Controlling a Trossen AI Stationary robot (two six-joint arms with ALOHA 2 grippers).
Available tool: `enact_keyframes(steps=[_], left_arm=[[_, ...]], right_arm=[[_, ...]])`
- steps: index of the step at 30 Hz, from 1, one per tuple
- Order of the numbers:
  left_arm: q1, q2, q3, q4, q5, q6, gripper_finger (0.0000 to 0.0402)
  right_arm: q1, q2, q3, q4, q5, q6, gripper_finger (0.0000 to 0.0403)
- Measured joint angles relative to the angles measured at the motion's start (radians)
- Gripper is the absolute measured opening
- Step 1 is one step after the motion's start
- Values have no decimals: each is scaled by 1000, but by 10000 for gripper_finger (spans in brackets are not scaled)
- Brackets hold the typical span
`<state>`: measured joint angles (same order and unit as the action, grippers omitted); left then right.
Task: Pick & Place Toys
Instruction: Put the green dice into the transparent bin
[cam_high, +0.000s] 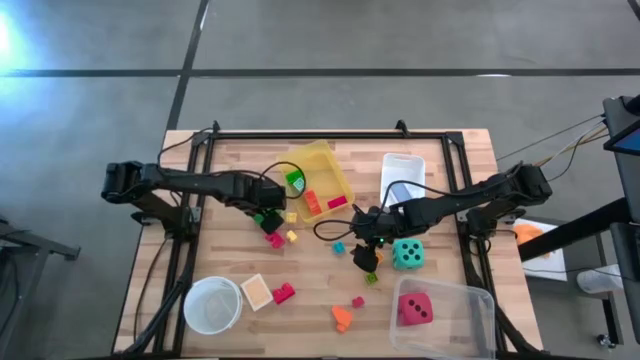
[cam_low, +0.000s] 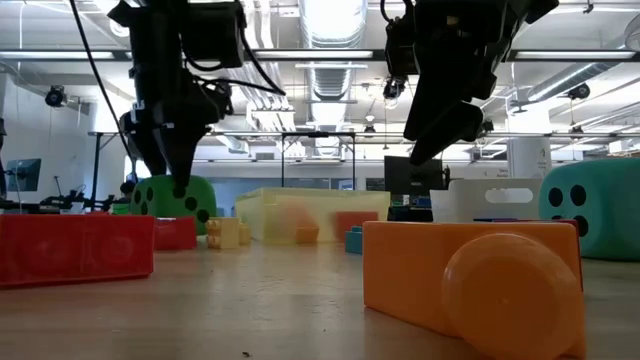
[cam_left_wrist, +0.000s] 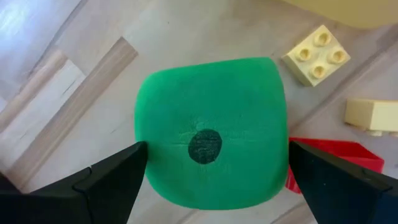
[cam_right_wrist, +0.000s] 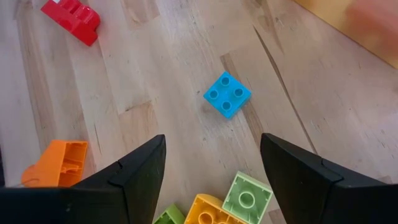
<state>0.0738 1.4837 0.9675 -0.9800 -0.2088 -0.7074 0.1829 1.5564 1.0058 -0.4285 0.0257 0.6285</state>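
Here the left claw (cam_left_wrist: 211, 186) hangs spread wide over the green die (cam_left_wrist: 211, 134), one finger to each side of it and neither yet pressing in. The die sits on the wooden counter (cam_high: 440, 160) just beside the yellow bin (cam_high: 322, 172), with a pale yellow block (cam_left_wrist: 316, 55) and a red block (cam_left_wrist: 336, 163) close by it. Its faces bulge and its corners are rounded, so I judge it soft foam or plush: light, squashy and in no way fragile. A soft body gives under the fingers, so the hold should fall across the two flat side faces at mid height, square to the die, not on the rounded edges where it could squirt out. The red block lies near one finger and could be nudged as the claw closes.

The right claw (cam_right_wrist: 211, 180) is also released and empty, its fingers apart above a scatter of small blocks: a blue block (cam_right_wrist: 227, 93) ahead of it, a light green block (cam_right_wrist: 247, 198) and a yellow block (cam_right_wrist: 214, 211) between the fingers. These look like hard, smooth plastic, stiff and light, probably a little slippery; each wants a pinch across its flat side walls, not over the studs. The teal die (cam_high: 407, 253) rests just beside that arm, and the pink-red die (cam_high: 415, 307) already lies in the clear bin (cam_high: 478, 330)
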Motion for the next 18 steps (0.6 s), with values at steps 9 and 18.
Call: enact_keyframes(steps=[9,18], left_arm=[[0,1,-8,15,-12,-6,386],[0,2,-8,0,-23,-102,386]], right_arm=[[0,0,0,0,0,57,254],[0,0,0,0,0,215,254]])
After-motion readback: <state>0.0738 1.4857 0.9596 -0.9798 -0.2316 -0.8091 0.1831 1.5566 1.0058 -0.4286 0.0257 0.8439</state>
